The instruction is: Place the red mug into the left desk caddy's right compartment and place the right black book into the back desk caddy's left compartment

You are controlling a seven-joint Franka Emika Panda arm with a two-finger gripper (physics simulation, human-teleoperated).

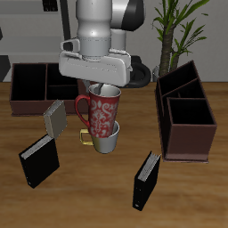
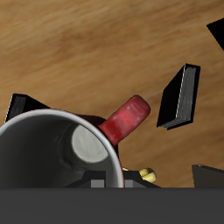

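The hand (image 1: 103, 86) hangs above the middle of the surface (image 1: 107, 200) with the red mug (image 1: 101, 110) directly under it, the mug's rim up against the hand's underside and its base above the yellow-handled mug (image 1: 104, 138) that stands on the wood. The exterior view hides the fingers behind the mug's rim; the wrist view looks straight down into the mug's white inside (image 2: 61, 153) with its red handle (image 2: 127, 118) jutting out, and a finger appears to sit against the rim, so the hand seems closed on the mug. The left desk caddy (image 1: 185, 114) and back desk caddy (image 1: 36, 85) appear only from outside. The right black book (image 1: 39, 161) stands nearer the front edge, the grey book (image 1: 54, 117) behind it, and the other black book (image 1: 147, 180) is well apart.
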